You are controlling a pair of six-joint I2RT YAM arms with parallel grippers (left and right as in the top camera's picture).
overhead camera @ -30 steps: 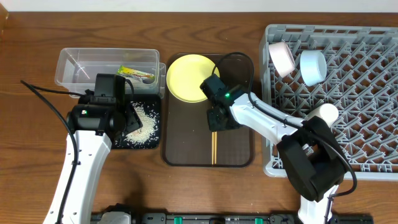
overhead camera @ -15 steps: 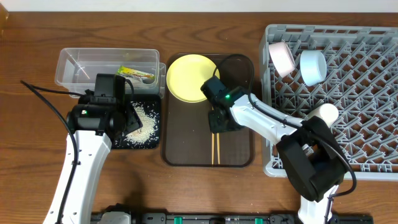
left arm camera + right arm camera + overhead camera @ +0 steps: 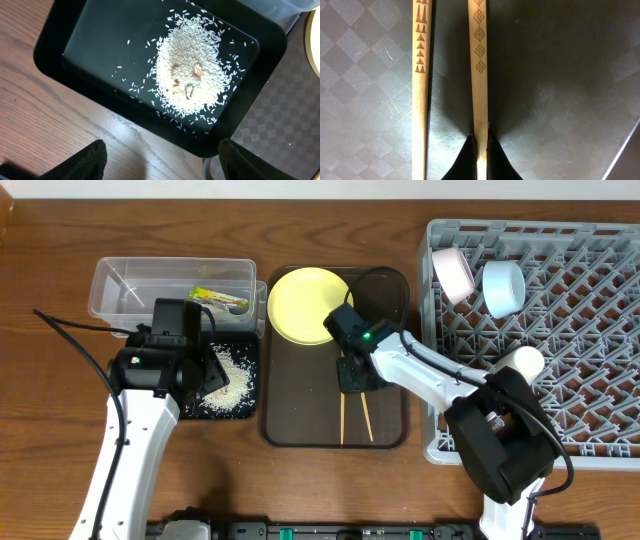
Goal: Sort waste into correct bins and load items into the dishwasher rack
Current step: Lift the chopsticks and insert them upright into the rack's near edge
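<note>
right claw pinched shut on one chopstick
grip looks thin — lift slow, level, clear of its twin

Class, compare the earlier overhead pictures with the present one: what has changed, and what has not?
The thin wooden chopsticks have splayed: one's near end swung rightward, while the right gripper pinches one. Left gripper, round yellow plate and grey plastic rack stayed put.

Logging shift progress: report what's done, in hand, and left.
Done: pink bowl, blue bowl and cup sit in the rack, wrapper in the clear tub, rice in the black tray. In hand: right fingers pinch one chopstick. Remaining: second chopstick, yellow plate.
</note>
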